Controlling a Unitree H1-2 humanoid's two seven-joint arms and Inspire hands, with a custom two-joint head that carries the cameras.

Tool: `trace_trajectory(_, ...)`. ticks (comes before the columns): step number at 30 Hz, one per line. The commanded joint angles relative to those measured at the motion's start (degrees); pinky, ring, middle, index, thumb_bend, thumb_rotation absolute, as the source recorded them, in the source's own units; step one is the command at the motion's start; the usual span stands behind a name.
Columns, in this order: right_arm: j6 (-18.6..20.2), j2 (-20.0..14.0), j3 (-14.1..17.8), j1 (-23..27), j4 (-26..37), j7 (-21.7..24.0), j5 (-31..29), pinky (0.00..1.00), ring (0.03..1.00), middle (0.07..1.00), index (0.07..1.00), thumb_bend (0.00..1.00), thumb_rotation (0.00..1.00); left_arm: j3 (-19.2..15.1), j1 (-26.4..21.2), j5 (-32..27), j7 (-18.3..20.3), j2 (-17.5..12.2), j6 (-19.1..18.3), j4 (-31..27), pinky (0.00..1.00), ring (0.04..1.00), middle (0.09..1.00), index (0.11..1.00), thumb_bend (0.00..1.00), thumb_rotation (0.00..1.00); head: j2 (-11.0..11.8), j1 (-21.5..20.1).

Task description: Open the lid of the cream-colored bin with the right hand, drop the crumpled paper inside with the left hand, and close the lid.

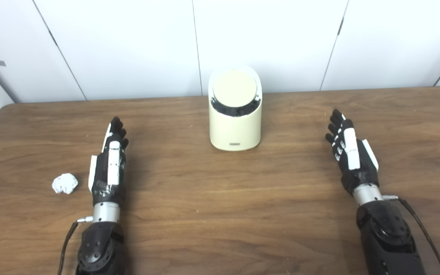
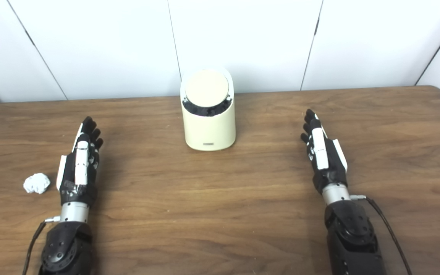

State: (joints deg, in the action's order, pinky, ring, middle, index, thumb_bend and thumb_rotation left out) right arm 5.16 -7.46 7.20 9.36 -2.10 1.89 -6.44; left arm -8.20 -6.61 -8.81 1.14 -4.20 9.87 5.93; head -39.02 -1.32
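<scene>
The bin (image 1: 235,110) stands at the table's (image 1: 220,214) far middle, its round lid (image 1: 235,88) shut and tilted toward the robot; the right hand (image 1: 351,152), fingers straight and empty, lies well right of the bin; the left hand (image 1: 109,164), likewise empty, lies well left of it, the paper ball (image 1: 65,183) just left of that hand.

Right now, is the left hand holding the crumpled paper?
No. The crumpled paper lies on the table beside the open left hand, not touching it.
</scene>
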Motion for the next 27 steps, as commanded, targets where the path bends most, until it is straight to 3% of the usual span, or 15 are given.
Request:
trace_trajectory(1, 0.0, -0.3, 0.2, 1.8, 1.0, -0.1, -0.2, 1.00, 0.987, 0.986, 0.968, 0.49, 1.00, 0.5, 1.4, 0.2, 0.3, 0.6, 1.1, 1.7, 1.00, 1.000, 0.998, 1.000, 0.32, 0.91, 0.0, 0.0)
trace_trajectory(18, 0.4, -0.1, -0.2, 1.6, 1.7, 0.0, 0.0, 1.00, 0.988, 0.985, 0.966, 0.48, 1.00, 0.8, 1.5, 0.8, 0.3, 0.1, 0.3, 1.5, 1.00, 1.000, 1.000, 1.000, 0.32, 0.91, 0.0, 0.0)
trace_trajectory(27, -0.6, 0.0, 0.0, 1.2, 1.3, -0.3, 0.2, 1.00, 0.977, 0.977, 0.957, 0.47, 1.00, 1.1, 1.9, 0.8, 0.5, 0.3, 1.3, 1.8, 1.00, 1.000, 0.996, 1.000, 0.33, 0.90, 2.0, -1.2)
